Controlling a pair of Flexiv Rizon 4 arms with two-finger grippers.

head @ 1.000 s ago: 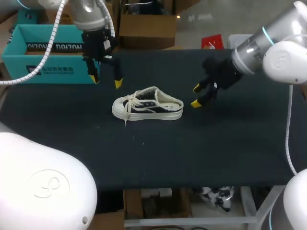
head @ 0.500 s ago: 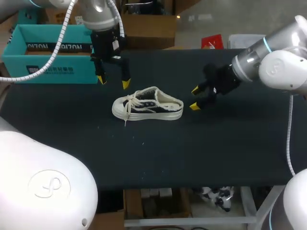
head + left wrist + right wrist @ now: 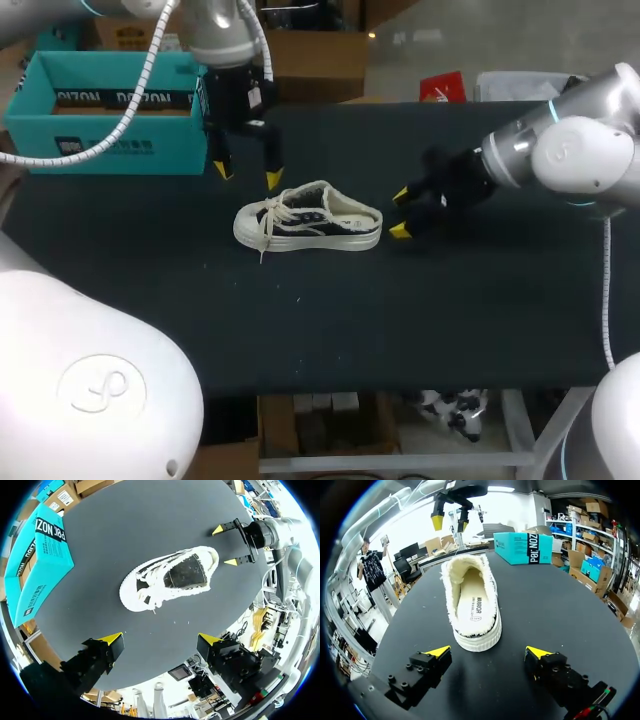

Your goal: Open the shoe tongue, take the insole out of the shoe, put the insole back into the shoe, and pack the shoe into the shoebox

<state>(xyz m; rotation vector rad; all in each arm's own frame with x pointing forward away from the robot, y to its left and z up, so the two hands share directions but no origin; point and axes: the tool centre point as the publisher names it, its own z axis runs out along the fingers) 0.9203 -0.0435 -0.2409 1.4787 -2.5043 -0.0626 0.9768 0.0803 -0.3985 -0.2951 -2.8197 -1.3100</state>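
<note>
Near the middle of the table (image 3: 420,330), somewhat toward its far edge, the shoe (image 3: 308,217) lies on its sole, toe toward the left edge and open heel toward the right edge. It is cream-white with dark panels on its side, a frayed collar and loose white laces (image 3: 266,224) spilling over the toe end. In the right wrist view the shoe (image 3: 470,605) shows heel-first, and the pale insole (image 3: 472,602) lies flat inside it, with a line of dark print across it.

At the far left corner stands the teal shoebox (image 3: 100,110), its open top facing up, well apart from the shoe. The left wrist view shows the shoebox (image 3: 42,565) off to one side of the shoe (image 3: 170,577).

The left gripper (image 3: 246,175) hangs above the table between the shoebox and the shoe, just beyond the shoe's far side, pointing down. Its yellow-tipped fingers stand wide apart with nothing between them; its own view shows the left gripper (image 3: 160,639) looking down on the shoe from above.

The right gripper (image 3: 399,212) sits low over the table just beside the heel, on the side of the right edge, aimed along the shoe. Its fingers are spread as well and hold nothing; in its own view the right gripper (image 3: 487,652) has the heel straight ahead, close to the tips but not between them. Neither tip touches the heel.
</note>
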